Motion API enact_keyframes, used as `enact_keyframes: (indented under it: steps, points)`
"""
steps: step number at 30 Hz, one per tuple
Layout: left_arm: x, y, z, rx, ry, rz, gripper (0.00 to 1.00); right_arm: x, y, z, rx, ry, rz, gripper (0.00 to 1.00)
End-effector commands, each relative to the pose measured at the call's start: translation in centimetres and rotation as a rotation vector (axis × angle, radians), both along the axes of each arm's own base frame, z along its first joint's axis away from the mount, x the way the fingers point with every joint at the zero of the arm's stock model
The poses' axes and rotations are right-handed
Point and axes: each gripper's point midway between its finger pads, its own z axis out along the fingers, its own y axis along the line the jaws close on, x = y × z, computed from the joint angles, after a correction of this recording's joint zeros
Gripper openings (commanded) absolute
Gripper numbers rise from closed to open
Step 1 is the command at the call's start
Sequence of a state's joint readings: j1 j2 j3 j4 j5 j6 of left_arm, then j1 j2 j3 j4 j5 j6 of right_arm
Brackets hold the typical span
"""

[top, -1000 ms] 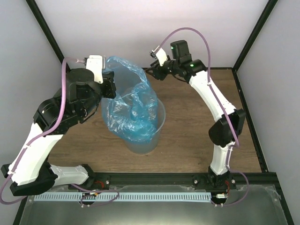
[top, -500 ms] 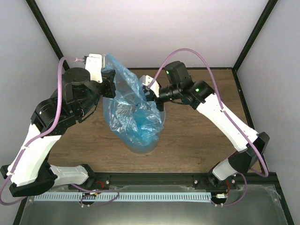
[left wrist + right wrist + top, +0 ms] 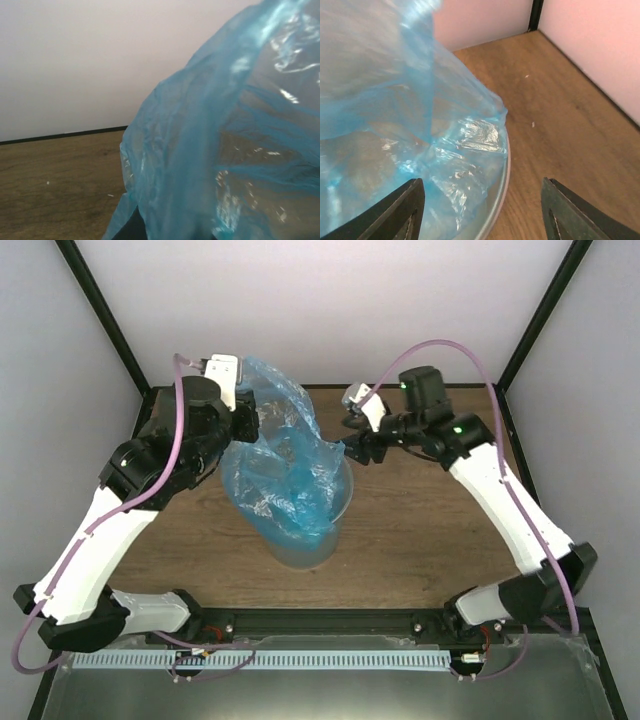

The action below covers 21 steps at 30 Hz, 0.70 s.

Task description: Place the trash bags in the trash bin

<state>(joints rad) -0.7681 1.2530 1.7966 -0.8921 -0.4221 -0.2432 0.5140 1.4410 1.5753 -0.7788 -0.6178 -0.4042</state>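
The trash bag [image 3: 285, 475] is partly inside the trash bin [image 3: 305, 545], which stands on the table [image 3: 420, 530] a little left of centre in the top view; its lower film fills the bin's mouth, while the upper part rises in a peak toward 11 o'clock, well above the rim. That peak ends at the left gripper [image 3: 243, 423], whose jaws are closed tight; the fingers are buried in film, so that they pinch the bag's edge is judged from how the film hangs from them. The right gripper [image 3: 358, 445] sits just beside the bin at its 2 o'clock, jaws spread wide with nothing between them.

The step in hand looks like seating the bag: one side is held up, the other lies loose by the rim. The next move probably calls for the right gripper to take or press down the loose fold at 2 o'clock while the left lowers its peak; thin, slippery film may slide out of a shallow pinch.

The right wrist view shows what the top view cannot: the bin's rim [image 3: 506, 165] with film reaching it, and both fingers [image 3: 405, 210] bare; whether the film laps over the rim cannot be told. The left wrist view gives mostly bag across the lens, with table and wall at 9 o'clock, and hides its own fingers; only the top view shows both arms together.
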Motion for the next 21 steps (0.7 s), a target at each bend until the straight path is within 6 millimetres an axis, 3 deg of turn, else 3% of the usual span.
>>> enact_keyframes:
  steps: [1,4,9,12,17,21]
  points:
    - [2.3,0.5,-0.4,0.000,-0.005,0.014,0.04,-3.0,-1.6,4.3,0.078,-0.086,0.009,0.65]
    - [3.9,0.9,-2.0,-0.004,0.025,0.018,0.04,-6.9,-2.3,4.4,0.105,-0.095,0.116,0.59]
    - [5.7,1.2,-3.2,-0.045,0.053,0.002,0.04,-14.9,-3.4,2.2,0.121,-0.080,0.393,0.52]
    - [6.4,0.6,-3.2,-0.058,0.056,-0.009,0.04,-18.1,-3.0,0.9,0.109,-0.056,0.474,0.46]
    - [7.2,0.2,-3.4,-0.073,0.060,-0.002,0.04,-20.2,-1.3,-1.4,0.054,-0.017,0.556,0.38]
    - [7.2,0.0,-3.5,-0.094,0.068,-0.007,0.04,-19.6,0.7,-2.1,0.023,-0.042,0.523,0.34]
